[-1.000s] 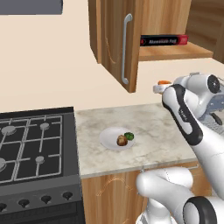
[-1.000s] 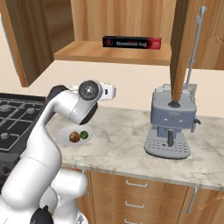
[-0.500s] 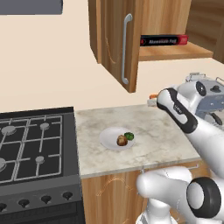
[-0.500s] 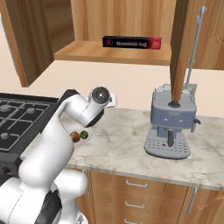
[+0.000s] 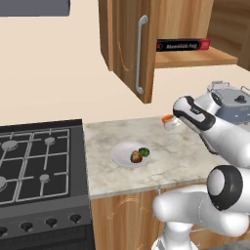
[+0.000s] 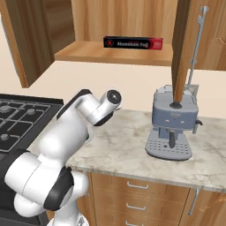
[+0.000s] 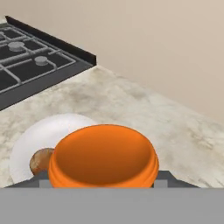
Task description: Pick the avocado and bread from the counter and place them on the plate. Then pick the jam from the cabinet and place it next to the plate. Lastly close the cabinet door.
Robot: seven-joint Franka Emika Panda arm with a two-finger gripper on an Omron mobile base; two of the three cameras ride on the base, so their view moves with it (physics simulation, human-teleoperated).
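Note:
My gripper (image 5: 169, 122) is shut on the jam (image 5: 167, 118), a small orange jar held above the counter (image 5: 185, 151), to the right of the plate (image 5: 122, 151). The white plate carries the brown bread (image 5: 135, 156) and the dark green avocado (image 5: 144, 152) side by side. In the hand view the jam's orange lid (image 7: 103, 155) sits between my fingers, with the plate (image 7: 52, 129) and the bread (image 7: 40, 160) below and to the left. The cabinet (image 5: 195, 57) is open, its door (image 5: 128, 46) swung outward.
A black-and-red box (image 5: 183, 45) lies on the cabinet shelf. A grey coffee machine (image 6: 173, 124) stands on the counter to the right. The black gas stove (image 5: 39, 161) borders the counter on the left. The open cabinet door (image 6: 185, 48) hangs over the coffee machine.
The arm has come down and slightly left from near the cabinet shelf toward the counter, carrying the jam with it. The plate, bread and avocado have stayed put.

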